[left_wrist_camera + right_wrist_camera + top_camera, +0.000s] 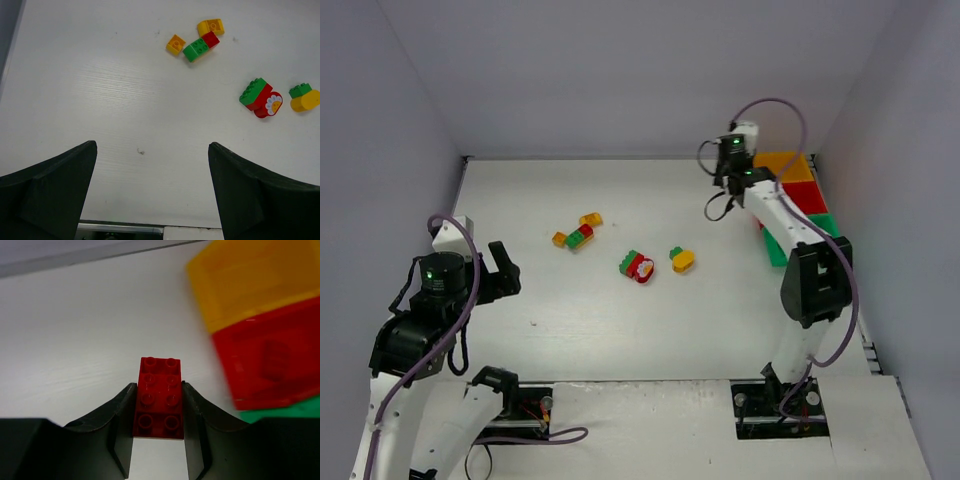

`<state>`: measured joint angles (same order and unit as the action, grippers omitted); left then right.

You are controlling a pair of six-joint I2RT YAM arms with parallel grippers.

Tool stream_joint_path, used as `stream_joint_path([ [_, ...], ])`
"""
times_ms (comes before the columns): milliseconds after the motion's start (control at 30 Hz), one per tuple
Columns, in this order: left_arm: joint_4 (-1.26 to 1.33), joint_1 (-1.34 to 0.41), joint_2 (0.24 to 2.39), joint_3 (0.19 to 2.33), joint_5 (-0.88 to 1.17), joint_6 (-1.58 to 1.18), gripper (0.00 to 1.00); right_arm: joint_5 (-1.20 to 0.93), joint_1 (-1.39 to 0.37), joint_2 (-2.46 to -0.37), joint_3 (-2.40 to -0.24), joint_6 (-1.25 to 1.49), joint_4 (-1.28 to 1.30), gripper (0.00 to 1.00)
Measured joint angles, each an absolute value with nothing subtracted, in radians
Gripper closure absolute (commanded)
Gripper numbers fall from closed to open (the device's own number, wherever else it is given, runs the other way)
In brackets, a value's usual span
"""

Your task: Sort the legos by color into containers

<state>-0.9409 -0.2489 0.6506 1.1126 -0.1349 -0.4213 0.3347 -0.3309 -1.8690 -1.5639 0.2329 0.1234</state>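
Readable text, labels, brand names, numbers: none found in any view. Sole printed mark: a white-petalled flower with a yellow centre, on the end of a rounded red brick (273, 104). It carries no lettering.

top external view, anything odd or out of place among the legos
Nothing spilled or damaged. The odd bit: mid-table, the green-and-red flower piece and the green-and-yellow piece are each two colours stuck together, so neither can be sorted by colour as it is.
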Motion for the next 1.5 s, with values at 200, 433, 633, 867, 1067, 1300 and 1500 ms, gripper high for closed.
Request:
stream_joint_path([
  [200, -0.926, -0.249, 0.667, 1.113, -0.130, -0.431, 0.15, 0.347, -0.049, -1.827, -1.489, 0.226, 0.131, 0.99],
  [433, -0.908, -0.249, 0.707, 1.109, -0.121, -0.431, 0.14, 0.323, 0.072, -1.886, -1.491, 0.233, 0.147, 0.69],
  [633, -0.888, -0.249, 0.746, 1.095, -0.099, -0.428, 0.14, 0.282, 0.099, -1.953, -1.520, 0.219, 0.149, 0.35],
  [867, -0.793, -0.249, 0.846, 1.069, -0.024, -0.370, 0.14, 0.182, 0.096, -1.940, -1.546, 0.213, 0.152, 0.33],
  [1067, -0.631, -0.249, 1.063, 1.064, 0.077, -0.275, 0.18, 0.060, 0.028, -1.776, -1.509, 0.245, 0.163, 0.33],
  [1300, -0.465, -0.249, 1.392, 1.073, 0.112, -0.158, 0.31, -0.077, -0.216, -1.517, -1.368, 0.290, 0.139, 0.33],
  [1500, -0.366, -0.212, 1.602, 1.141, 0.170, -0.054, 0.40, -0.146, -0.243, -1.387, -1.182, 0.309, 0.161, 0.33],
])
